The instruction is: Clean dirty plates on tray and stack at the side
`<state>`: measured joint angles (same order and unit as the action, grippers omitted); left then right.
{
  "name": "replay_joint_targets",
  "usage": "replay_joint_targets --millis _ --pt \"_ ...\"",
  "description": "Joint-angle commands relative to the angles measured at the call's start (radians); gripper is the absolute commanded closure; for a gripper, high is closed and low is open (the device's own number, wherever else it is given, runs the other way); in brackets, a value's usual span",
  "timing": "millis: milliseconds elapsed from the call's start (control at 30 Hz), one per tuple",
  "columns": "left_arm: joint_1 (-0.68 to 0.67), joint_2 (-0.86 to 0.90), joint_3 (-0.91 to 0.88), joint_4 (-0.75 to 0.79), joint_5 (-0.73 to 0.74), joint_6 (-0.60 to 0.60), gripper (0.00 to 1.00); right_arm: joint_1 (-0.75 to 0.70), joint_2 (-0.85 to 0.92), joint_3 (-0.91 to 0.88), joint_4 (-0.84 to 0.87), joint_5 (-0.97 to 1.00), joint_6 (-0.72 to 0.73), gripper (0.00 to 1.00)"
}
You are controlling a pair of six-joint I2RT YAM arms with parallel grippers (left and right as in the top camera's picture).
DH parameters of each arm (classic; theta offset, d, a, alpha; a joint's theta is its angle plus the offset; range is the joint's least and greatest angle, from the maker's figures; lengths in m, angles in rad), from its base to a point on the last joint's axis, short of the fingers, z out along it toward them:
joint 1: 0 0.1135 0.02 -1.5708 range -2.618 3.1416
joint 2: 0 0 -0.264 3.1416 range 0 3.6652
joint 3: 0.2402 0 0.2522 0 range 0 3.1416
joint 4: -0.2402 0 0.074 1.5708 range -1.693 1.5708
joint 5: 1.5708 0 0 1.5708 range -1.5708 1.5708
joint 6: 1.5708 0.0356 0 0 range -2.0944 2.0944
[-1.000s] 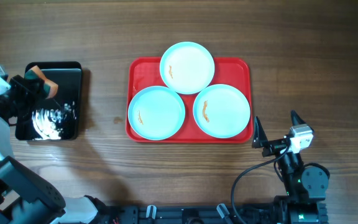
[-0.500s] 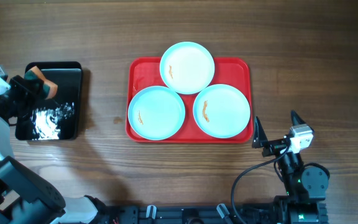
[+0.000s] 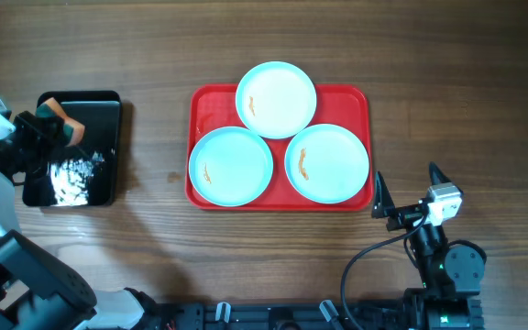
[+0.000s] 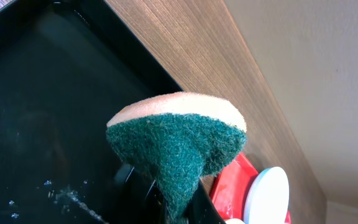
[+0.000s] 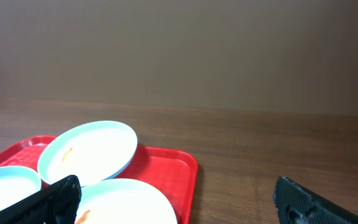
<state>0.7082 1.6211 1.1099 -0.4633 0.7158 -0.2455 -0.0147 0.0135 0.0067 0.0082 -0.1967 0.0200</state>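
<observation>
Three round plates (image 3: pixel 276 99), red tray (image 3: pixel 354 101), scratchy sponge (image 4: pixel 178 138)

Widely parted black fingers (image 5: pixel 50 202) frame the red tray (image 5: pixel 185 167) bearing three pale plates (image 5: pixel 89 150).

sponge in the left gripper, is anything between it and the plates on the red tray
Nothing visible does. The left gripper holds the sponge over the black tray, and only the table shows between that and the red tray. The three plates sit uncovered.
</observation>
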Motion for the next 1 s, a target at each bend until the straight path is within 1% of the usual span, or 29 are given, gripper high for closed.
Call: replay_joint_targets --millis 0,67,200,267,367,433,600,700,767,800,900,967 --pt "0.002 -0.016 0.003 0.002 0.026 0.002 0.96 0.005 -0.010 -0.002 0.005 0.013 -0.017 0.00" --pt "0.001 -0.016 0.003 -0.010 -0.014 0.037 0.96 0.005 -0.010 -0.002 0.005 0.013 -0.017 0.00" --pt "0.001 -0.014 0.003 -0.051 -0.183 0.035 0.96 0.005 -0.010 -0.002 0.005 0.013 -0.018 0.00" --pt "0.001 -0.014 0.003 -0.053 -0.191 0.031 0.96 0.005 -0.010 -0.002 0.005 0.013 -0.017 0.00" --pt "0.001 -0.014 0.003 -0.049 -0.189 -0.020 0.96 0.005 -0.010 -0.002 0.005 0.013 -0.017 0.00" --pt "0.001 -0.014 0.003 -0.034 -0.126 -0.032 0.96 0.005 -0.010 -0.002 0.005 0.013 -0.018 0.00" --pt "0.001 -0.015 0.003 0.031 0.087 -0.032 0.96 0.005 -0.010 -0.002 0.005 0.013 -0.017 0.00" --pt "0.001 -0.015 0.003 0.044 0.122 -0.027 0.96 0.005 -0.010 -0.002 0.005 0.013 -0.018 0.00" --pt "0.000 -0.014 0.003 0.036 0.080 0.014 0.96 0.005 -0.010 -0.002 0.005 0.013 -0.018 0.00" --pt "0.001 -0.014 0.003 0.016 0.004 0.032 0.96 0.005 -0.010 -0.002 0.005 0.013 -0.018 0.00" --pt "0.001 -0.013 0.003 -0.045 -0.222 0.029 0.96 0.005 -0.010 -0.002 0.005 0.013 -0.017 0.00" --pt "0.001 -0.006 0.003 -0.066 -0.298 0.001 0.96 0.005 -0.010 -0.002 0.005 0.013 -0.018 0.00"
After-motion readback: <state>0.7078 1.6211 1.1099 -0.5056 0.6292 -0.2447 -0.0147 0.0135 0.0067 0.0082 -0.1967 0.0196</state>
